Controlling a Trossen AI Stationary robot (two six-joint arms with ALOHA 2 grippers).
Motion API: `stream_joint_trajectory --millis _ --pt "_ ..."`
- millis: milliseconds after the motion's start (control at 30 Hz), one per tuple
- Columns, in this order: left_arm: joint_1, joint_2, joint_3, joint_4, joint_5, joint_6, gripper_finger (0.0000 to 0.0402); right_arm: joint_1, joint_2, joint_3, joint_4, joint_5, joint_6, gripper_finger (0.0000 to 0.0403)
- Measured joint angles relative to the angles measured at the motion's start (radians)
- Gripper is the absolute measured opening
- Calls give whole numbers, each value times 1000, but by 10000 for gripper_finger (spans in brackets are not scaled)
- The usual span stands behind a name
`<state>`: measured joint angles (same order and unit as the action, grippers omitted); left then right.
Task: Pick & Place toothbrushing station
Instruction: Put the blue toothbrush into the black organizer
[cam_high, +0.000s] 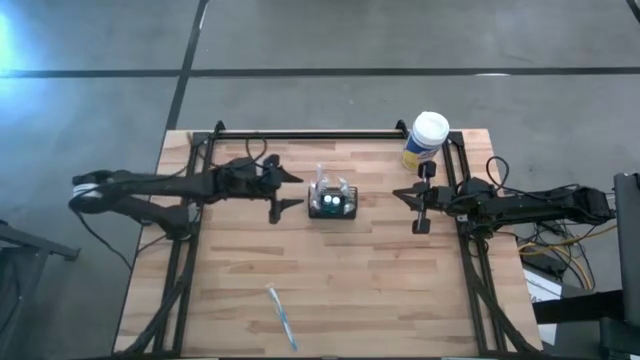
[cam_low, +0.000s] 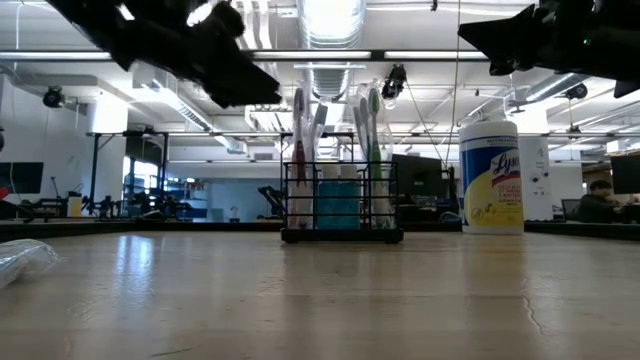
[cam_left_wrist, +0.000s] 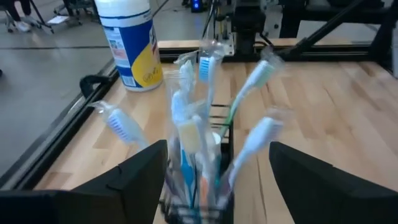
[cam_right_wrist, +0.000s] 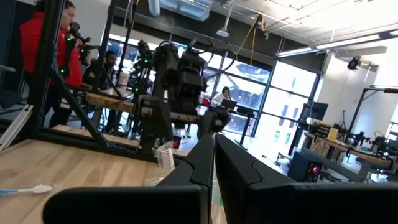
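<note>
One toothbrushing station (cam_high: 333, 203), mid-table and stocked with brushes, just right of the released, spread left gripper (cam_high: 288, 191); placing step judged complete, retreat next; right gripper (cam_high: 421, 208) clenched, empty, far right.

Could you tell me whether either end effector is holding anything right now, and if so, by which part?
Nothing is held. The left end effector is open beside the toothbrushing station; the right end effector is shut on nothing.

Our two matte black jointed arms, left arm (cam_high: 180, 186) trailing black cables, right arm (cam_high: 520, 205) likewise, tapering dark fingers (cam_left_wrist: 134, 186)
</note>
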<state>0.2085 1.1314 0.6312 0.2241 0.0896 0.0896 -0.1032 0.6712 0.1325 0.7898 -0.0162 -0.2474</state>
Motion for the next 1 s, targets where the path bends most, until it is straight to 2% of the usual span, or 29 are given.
stream_joint_trajectory --millis 100,167,267,367,600,633,1000 --pt "0 -122 0 -97 -1 0 286 0 0 0 0 0 0 11" --pt "0 -215 -14 -106 -2 -21 281 0 0 0 0 0 0 11" --pt "0 -350 -57 -107 -9 -52 254 0 0 -2 0 0 1 11" --pt "1 -465 -121 -113 -13 -77 201 0 0 -2 0 0 2 11" --pt "1 -640 -281 -115 -12 -92 27 0 0 -2 -1 0 12 11" --pt "1 -656 -298 -115 -11 -91 14 0 0 -2 -1 0 18 11" --pt "1 -741 -425 -108 -7 -81 7 0 0 -2 -1 0 31 11"
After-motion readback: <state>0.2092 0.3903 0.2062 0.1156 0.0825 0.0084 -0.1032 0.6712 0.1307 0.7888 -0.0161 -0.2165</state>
